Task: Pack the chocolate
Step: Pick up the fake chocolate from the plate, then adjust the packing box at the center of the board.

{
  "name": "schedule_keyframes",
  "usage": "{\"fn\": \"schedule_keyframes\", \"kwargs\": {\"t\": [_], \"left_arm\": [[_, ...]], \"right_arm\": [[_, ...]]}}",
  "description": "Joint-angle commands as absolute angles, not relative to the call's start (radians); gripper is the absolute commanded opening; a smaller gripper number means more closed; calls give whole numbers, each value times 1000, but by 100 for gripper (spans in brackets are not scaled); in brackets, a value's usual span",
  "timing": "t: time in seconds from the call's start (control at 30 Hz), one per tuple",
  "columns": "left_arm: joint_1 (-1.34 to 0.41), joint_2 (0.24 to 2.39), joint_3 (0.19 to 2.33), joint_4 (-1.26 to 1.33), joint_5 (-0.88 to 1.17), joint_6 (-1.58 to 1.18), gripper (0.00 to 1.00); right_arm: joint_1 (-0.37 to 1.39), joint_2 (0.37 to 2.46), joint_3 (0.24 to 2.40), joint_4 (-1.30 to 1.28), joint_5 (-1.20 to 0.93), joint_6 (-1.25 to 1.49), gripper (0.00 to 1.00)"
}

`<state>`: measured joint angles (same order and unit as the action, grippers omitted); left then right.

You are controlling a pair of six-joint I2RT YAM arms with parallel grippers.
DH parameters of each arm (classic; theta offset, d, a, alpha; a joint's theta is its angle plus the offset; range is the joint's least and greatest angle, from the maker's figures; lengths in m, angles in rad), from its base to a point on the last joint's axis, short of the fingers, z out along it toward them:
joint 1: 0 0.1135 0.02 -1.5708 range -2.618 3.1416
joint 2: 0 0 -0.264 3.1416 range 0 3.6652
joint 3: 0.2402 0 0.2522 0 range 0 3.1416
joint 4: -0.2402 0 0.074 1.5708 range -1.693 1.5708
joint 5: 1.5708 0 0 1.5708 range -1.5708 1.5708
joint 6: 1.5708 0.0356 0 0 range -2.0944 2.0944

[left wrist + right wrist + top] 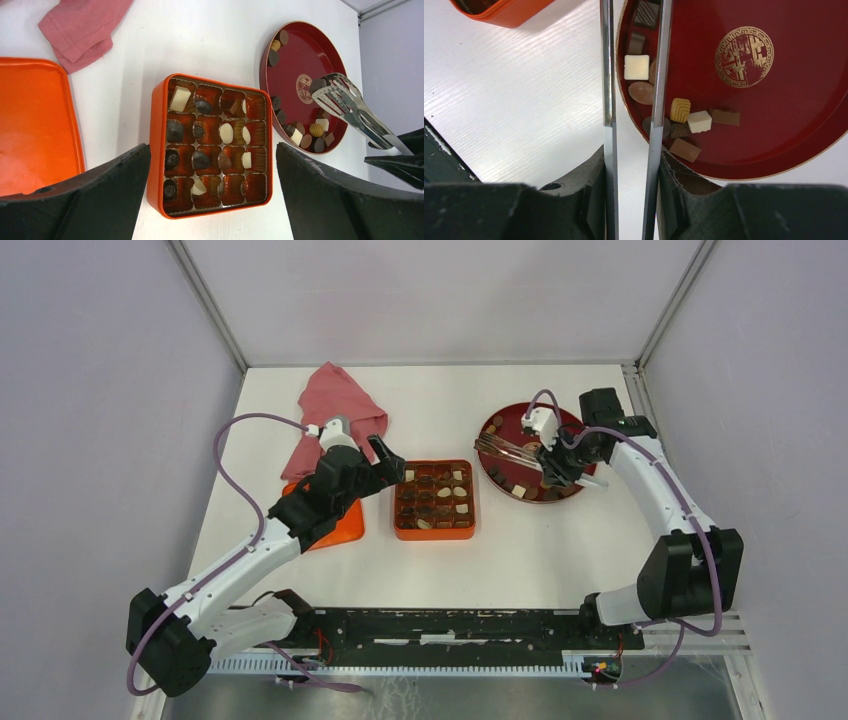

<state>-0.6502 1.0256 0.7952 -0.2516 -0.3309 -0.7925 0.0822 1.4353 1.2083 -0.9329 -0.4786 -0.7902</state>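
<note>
The orange gridded box (434,532) stands mid-table, and several of its cells hold chocolate (201,160). More chocolate pieces (681,110) lie along the near rim of the dark red round plate (515,420), which also shows in the left wrist view (305,55) and the right wrist view (784,110). My right gripper (567,466) is shut on the handles of metal tongs (610,75). The tong tips (340,97) hang over the plate, slightly apart, with a dark piece (316,85) held between them. My left gripper (212,165) is open and empty, raised near the box's far left corner.
The orange lid (345,525) lies flat left of the box, under my left arm. A crumpled red cloth (335,410) lies behind it. The box's corner (499,10) shows left of the tongs. Grey walls enclose the table.
</note>
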Motion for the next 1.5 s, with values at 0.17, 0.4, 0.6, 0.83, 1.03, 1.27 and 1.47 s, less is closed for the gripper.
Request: {"fn": "schedule_keyframes", "kwargs": {"t": [0.17,0.4,0.6,0.83,1.03,1.27,1.47], "left_arm": [[-652,1034,822,-238,-351,-805,100],[-653,1034,822,-239,-350,-806,100],[-652,1035,825,-245,-351,-802,100],[-652,1022,816,-254,-355,-807,100],[-652,1004,809,-265,-364,-810,100],[-652,997,811,-269,-370,-809,100],[-652,1008,824,-268,-368,-805,100]], "right_arm": [[150,1363,1246,-970,-517,-843,0],[172,1345,1221,-992,-513,-872,0],[190,1331,1208,-998,-510,-882,0],[210,1326,1209,-1012,-506,-894,0],[222,1325,1212,-1020,-501,-902,0],[233,1321,1213,-1028,-492,-908,0],[237,1318,1217,-1035,-487,-917,0]]}}
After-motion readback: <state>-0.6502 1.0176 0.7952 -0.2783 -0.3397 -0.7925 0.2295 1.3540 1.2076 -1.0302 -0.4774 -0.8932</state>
